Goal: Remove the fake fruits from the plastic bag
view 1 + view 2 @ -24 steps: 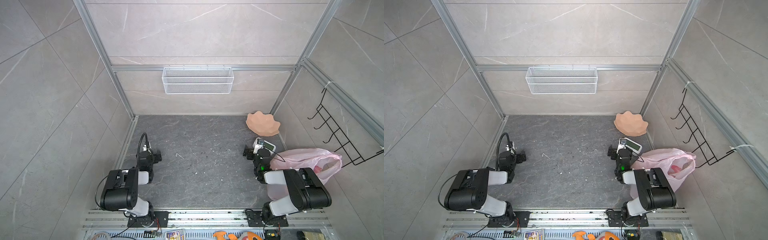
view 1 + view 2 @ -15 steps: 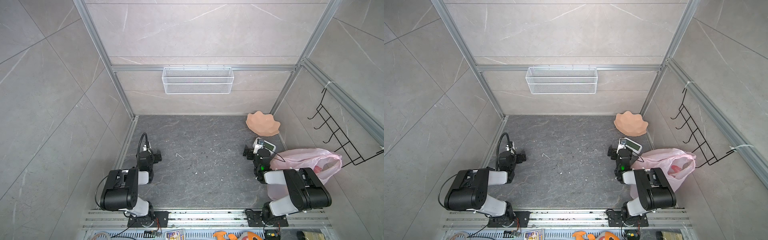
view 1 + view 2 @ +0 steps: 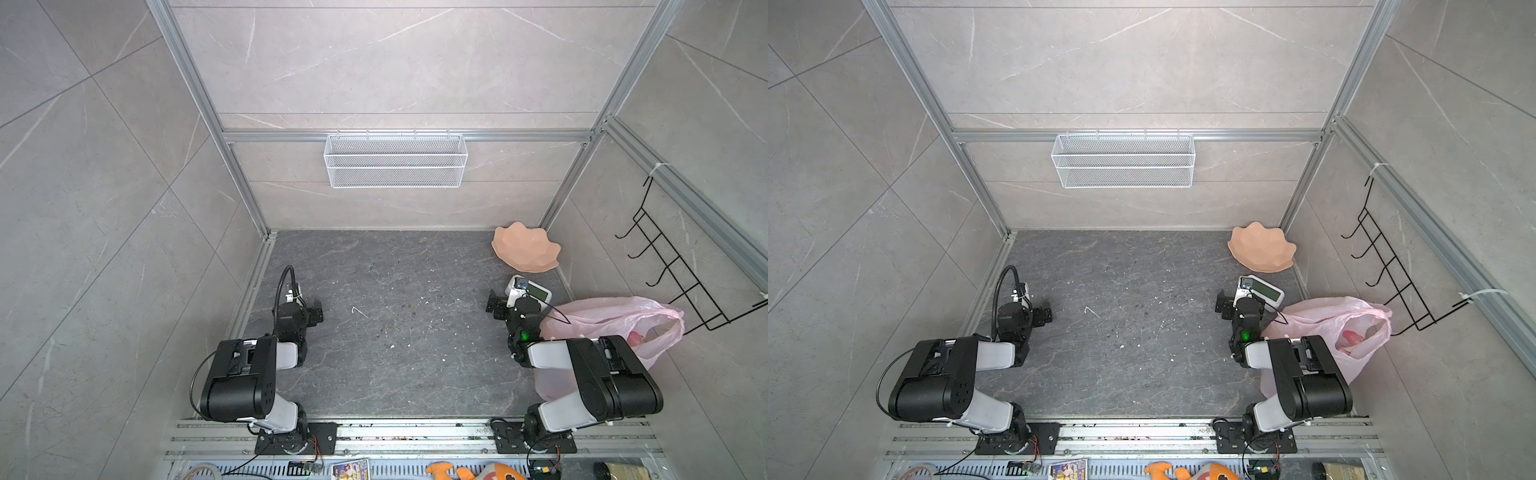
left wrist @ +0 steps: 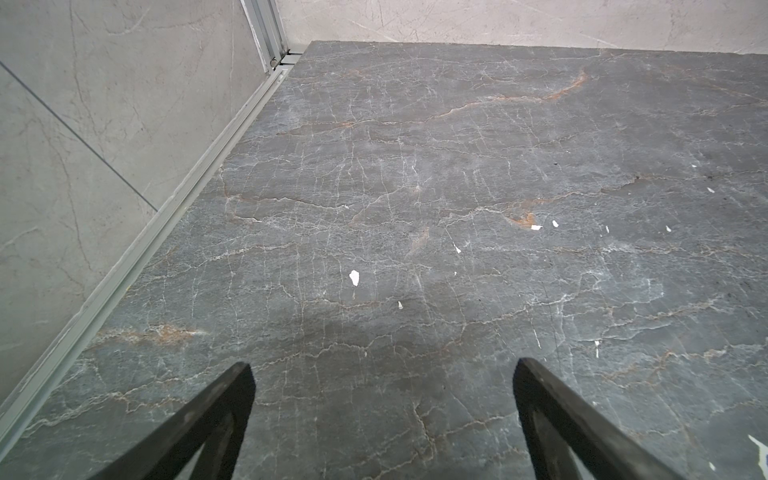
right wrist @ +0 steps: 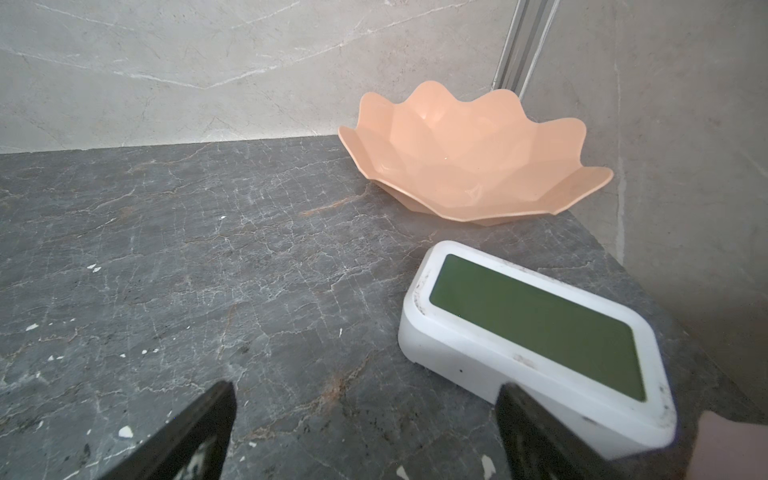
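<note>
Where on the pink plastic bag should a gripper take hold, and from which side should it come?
Probably the loop handle at the bag's open end, by the right wall, pinched from above with the open right gripper. The bag lies slumped on its side; its body is slack film, while the handle forms a raised edge.

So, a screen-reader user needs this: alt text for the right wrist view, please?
Open right gripper over a dark stone table, holding nothing. Ahead, a peach dish sits in the corner; a white device with a green screen lies nearer, beside the gripper.
</note>
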`<action>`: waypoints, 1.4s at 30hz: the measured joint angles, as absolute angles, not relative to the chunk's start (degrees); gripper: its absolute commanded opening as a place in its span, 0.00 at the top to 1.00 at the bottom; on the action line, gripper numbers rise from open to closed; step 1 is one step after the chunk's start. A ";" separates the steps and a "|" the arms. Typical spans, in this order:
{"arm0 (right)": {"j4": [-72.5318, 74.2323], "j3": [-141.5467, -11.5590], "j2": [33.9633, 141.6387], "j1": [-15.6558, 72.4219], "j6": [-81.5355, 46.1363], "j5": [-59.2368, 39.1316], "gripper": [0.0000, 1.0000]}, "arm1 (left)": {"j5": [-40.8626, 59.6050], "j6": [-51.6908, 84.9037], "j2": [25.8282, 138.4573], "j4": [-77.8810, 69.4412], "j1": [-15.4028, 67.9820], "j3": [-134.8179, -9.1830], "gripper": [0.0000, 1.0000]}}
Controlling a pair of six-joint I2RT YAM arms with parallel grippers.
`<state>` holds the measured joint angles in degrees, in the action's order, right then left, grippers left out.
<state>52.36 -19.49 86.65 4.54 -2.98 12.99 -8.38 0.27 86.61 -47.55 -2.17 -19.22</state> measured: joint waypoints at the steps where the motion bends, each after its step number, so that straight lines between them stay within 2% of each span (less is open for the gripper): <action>1: 52.36 -19.49 86.63 4.54 -2.98 12.99 0.00 | -8.38 0.27 86.61 -47.55 -2.17 -19.22 0.00; 9: 52.36 -19.49 86.63 4.54 -2.96 12.78 0.00 | -6.70 0.21 85.91 -46.06 -2.17 -19.40 0.00; 13: 50.35 -19.49 84.64 4.84 -2.68 11.86 0.00 | -6.37 0.23 80.86 -42.65 -1.76 -19.33 0.00; 17: 41.91 -20.34 75.24 7.16 -1.39 11.66 0.00 | -8.67 1.15 71.81 -35.07 -0.23 -20.36 0.00; 22: 28.93 -28.27 63.99 9.82 -2.04 8.45 0.00 | -10.37 7.75 62.17 -24.71 1.93 -24.14 0.00; 29: 8.88 -41.80 49.63 10.55 -9.54 5.76 0.00 | -11.84 24.18 55.42 0.54 2.00 -40.56 0.00; 35: -15.03 -58.83 43.64 10.55 -19.68 15.81 0.00 | -11.35 30.24 53.15 22.94 2.00 -56.21 0.00; 42: -41.12 -72.34 41.43 10.55 -28.34 28.45 0.00 | -5.28 28.53 49.30 32.95 2.00 -58.63 0.00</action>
